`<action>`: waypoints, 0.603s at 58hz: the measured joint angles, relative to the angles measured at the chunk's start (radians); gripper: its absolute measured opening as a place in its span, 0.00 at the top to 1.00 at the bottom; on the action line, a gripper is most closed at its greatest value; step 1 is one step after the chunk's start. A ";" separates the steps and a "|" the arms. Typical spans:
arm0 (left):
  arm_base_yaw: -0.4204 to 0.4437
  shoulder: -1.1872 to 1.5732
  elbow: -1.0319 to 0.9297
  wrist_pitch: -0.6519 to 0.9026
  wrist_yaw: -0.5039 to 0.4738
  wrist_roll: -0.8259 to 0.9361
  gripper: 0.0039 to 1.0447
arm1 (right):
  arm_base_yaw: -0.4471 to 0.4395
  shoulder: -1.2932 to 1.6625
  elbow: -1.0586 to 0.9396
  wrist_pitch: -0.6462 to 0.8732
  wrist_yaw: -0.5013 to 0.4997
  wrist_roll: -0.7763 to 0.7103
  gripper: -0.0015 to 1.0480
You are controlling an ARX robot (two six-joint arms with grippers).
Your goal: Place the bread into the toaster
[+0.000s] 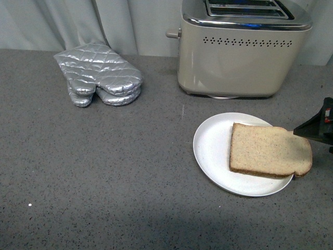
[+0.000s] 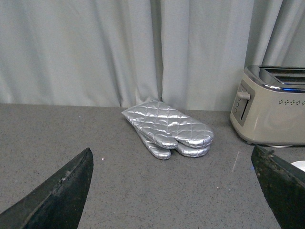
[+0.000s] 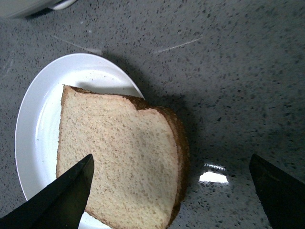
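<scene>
- The bread [image 1: 269,151] lies flat on the white plate [image 1: 213,143], near the right edge of the worktop [image 1: 104,172] and just in front of the toaster [image 1: 234,57]. Its rounded crust end sticks out past the plate's rim.
- It is probably light, soft and crumbly, so a hard pinch could dent or tear it. The darker crust looks firmer.
- The overhanging crust end seems the best hold, since a finger can slip under it there.
- The right gripper [image 3: 169,191] hangs over that end with its fingers spread wide and nothing held. The left gripper [image 2: 169,191] is also spread and empty, over the left part of the worktop.
- The toaster's slots are bare on top. The slice must be tipped upright and raised above the chrome.
- The oven mitt [image 1: 99,73] lies at the back left, well apart.
</scene>
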 joint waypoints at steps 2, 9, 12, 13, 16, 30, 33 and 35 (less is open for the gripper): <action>0.000 0.000 0.000 0.000 0.000 0.000 0.06 | 0.009 0.011 0.010 -0.010 -0.005 0.002 0.09; 0.000 0.000 0.000 0.000 0.000 0.000 0.06 | 0.037 0.049 0.045 -0.047 0.002 0.013 0.09; 0.000 0.000 0.000 0.000 0.000 0.000 0.06 | 0.046 0.060 0.055 -0.058 0.002 0.019 0.09; 0.000 0.000 0.000 0.000 0.000 0.000 0.06 | 0.049 0.063 0.059 -0.062 0.000 0.022 0.09; 0.000 0.000 0.000 0.000 0.000 0.000 0.06 | 0.055 0.069 0.064 -0.063 0.006 0.024 0.09; 0.000 0.000 0.000 0.000 0.000 0.000 0.06 | 0.073 0.082 0.090 -0.110 0.025 0.035 0.42; 0.000 0.000 0.000 0.000 0.000 0.000 0.06 | 0.077 0.084 0.099 -0.130 0.038 0.035 0.54; 0.000 0.000 0.000 0.000 0.000 0.000 0.06 | 0.078 0.085 0.103 -0.144 0.045 0.035 0.61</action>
